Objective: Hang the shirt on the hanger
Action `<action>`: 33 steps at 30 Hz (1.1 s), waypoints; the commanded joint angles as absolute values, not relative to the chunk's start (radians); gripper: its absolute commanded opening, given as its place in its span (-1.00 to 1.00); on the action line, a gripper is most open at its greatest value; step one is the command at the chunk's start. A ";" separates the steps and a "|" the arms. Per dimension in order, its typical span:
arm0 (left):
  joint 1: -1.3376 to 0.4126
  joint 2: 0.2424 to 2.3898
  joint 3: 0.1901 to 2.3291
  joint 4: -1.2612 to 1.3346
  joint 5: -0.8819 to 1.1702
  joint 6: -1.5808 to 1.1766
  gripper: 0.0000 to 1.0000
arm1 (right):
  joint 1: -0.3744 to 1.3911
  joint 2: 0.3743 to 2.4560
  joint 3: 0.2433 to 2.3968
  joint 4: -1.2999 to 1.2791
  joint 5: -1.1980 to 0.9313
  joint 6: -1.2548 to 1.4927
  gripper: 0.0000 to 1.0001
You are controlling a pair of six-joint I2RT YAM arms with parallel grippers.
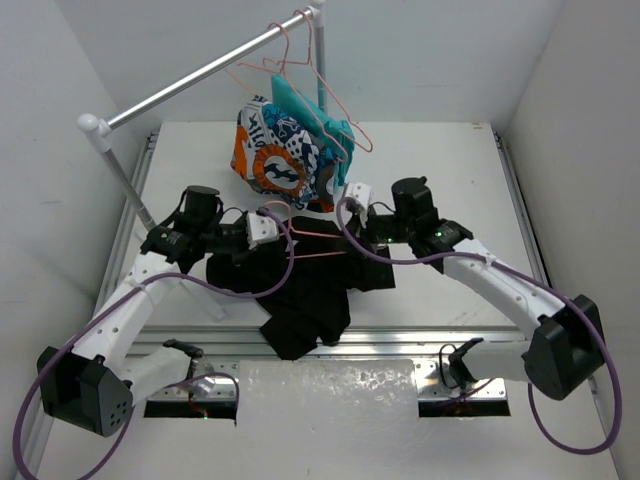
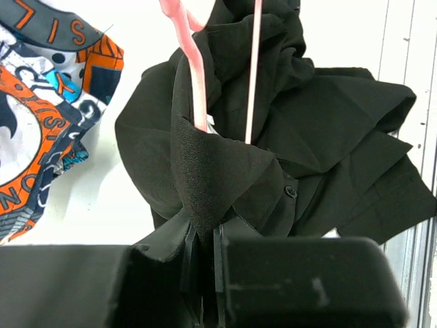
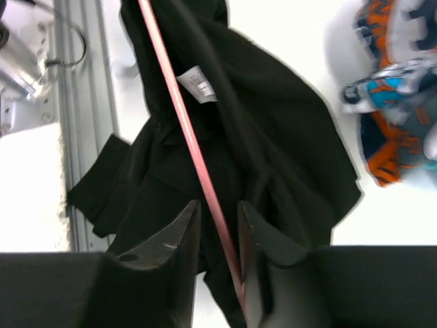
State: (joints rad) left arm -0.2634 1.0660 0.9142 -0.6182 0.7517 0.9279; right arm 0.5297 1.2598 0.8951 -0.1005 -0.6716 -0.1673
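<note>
my left claw (image 1: 268, 228) sits at the left of the table (image 1: 450, 160), reaching in toward the middle. in my left wrist view it (image 2: 203, 239) is closed tight on a fold of the shirt (image 2: 328, 137): the black cloth bunches into a narrow pinch right at my fingertips. above that pinch, two pink wires of the hanger (image 2: 198, 82) run down and vanish inside the fabric. a small button (image 2: 290, 192) shows just right of the fold. to the left of the shirt in this view hangs the orange, blue and white patterned garment (image 2: 41, 116), bunched up.

from above, the shirt (image 1: 300, 290) lies crumpled at the middle of the table between my two arms, its lower part trailing toward the near edge. the hanger (image 1: 315, 235) lies across its upper part, running from one claw to the other. behind it hangs the patterned garment (image 1: 280, 155), with a teal garment (image 1: 335, 130) and more pink hangers (image 1: 290, 50) up at the rail (image 1: 200, 75).

my right claw (image 1: 362, 225) comes in from the right. in my right wrist view it (image 3: 218, 203) is parted, not clamped, with one wire of the hanger (image 3: 179, 109) running between the fingers and lying close to one of them lower down. the shirt (image 3: 273, 150) lies beneath, its white label (image 3: 198, 83) just beside the wire.
</note>
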 commanded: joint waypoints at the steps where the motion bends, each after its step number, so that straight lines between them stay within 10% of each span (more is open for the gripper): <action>1: -0.278 1.048 0.960 -0.604 0.822 0.950 -1.00 | 0.583 1.288 0.951 -0.130 -0.701 -0.262 -0.45; 5: -0.278 1.042 0.968 -0.604 0.905 0.948 -1.00 | 0.658 1.328 0.945 -0.085 -0.591 -0.328 -1.00; 22: -0.305 1.034 0.960 -0.506 1.063 0.847 -0.79 | 0.834 1.359 1.020 0.015 -0.463 -0.502 -1.00; 26: -0.308 1.043 0.959 -0.560 1.037 0.888 -1.00 | 0.834 1.351 1.014 0.046 -0.431 -0.473 -1.00; 30: -0.308 1.022 0.936 -0.503 0.936 0.804 -1.00 | 0.831 1.335 0.993 0.095 -0.293 -0.375 0.37; 33: -0.307 0.993 0.910 -0.404 0.795 0.705 -1.00 | 0.812 1.269 0.937 0.179 -0.116 -0.250 0.78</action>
State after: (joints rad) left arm -0.3054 1.0325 0.9184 -0.5346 0.8902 0.8112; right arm 0.8330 1.3460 0.9470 0.0235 -0.2970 -0.3740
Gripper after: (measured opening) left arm 0.047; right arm 0.837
